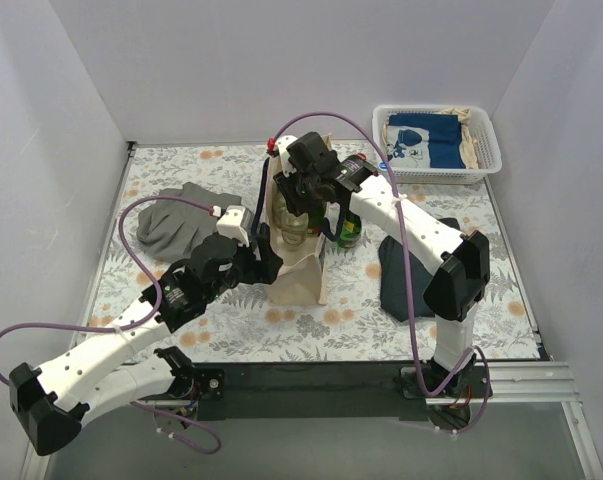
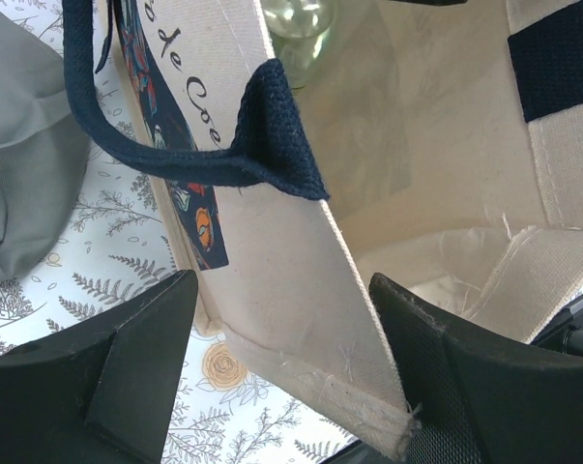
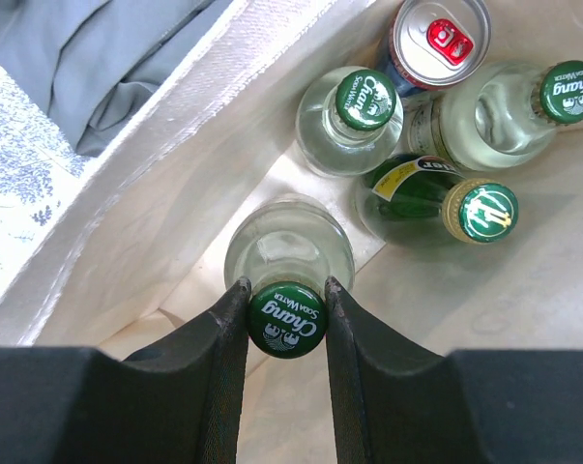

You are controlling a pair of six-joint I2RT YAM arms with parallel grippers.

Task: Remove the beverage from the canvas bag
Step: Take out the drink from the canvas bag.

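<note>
The cream canvas bag [image 1: 299, 280] with navy handles [image 2: 189, 159] stands mid-table. My right gripper [image 1: 306, 200] reaches down into its mouth. In the right wrist view it [image 3: 286, 288] is shut on the green cap of a clear Chang soda water bottle [image 3: 289, 246] standing inside the bag. Two more clear Chang bottles [image 3: 365, 100], a green bottle [image 3: 487, 213] and a can [image 3: 441, 41] stand beside it in the bag. My left gripper [image 2: 283, 290] is open and straddles the bag's left wall [image 2: 301, 290]. The wall touches the right finger [image 2: 465, 387] only.
A green bottle [image 1: 350, 230] stands right of the bag. A grey cloth [image 1: 176, 218] lies at the left and a dark cloth [image 1: 401, 275] at the right. A white basket [image 1: 436, 172] with blue and cream fabric sits at the back right.
</note>
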